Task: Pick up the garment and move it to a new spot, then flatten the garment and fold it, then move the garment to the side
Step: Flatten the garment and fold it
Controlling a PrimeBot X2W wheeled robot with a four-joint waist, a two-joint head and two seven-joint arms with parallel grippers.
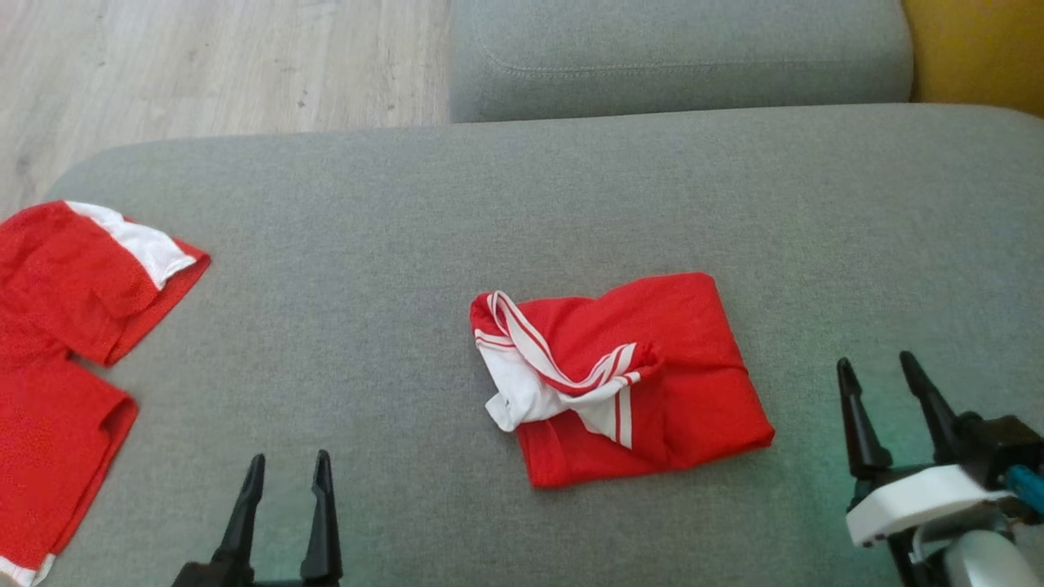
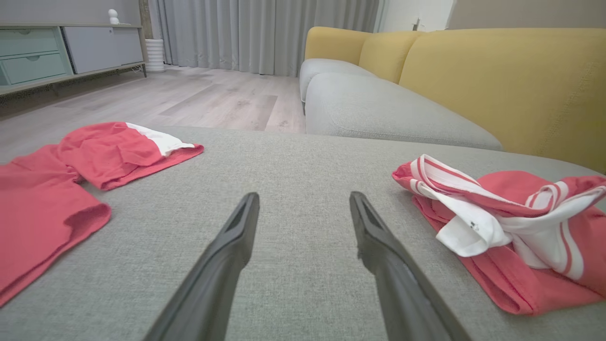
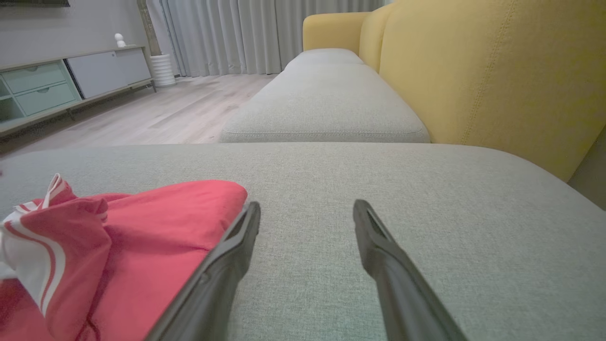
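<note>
as left tool (image 1: 289,456) and right tool (image 1: 875,359) gape, folded garment (image 1: 644,383) lies between.

red cloth (image 1: 57,342): cut by head view's left edge
garment (image 3: 118,255): cut by right wrist view's left edge
white ornament (image 2: 112,16): too small to tell

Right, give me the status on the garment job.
Done, apparently: the red striped garment lies roughly folded on the grey cushion, white trim bunched on top. In hand: nothing; the left gripper and right gripper both stand open, clear of the cloth. Left: likely neatening the fold and moving it aside; another red garment lies spread at the left.
</note>
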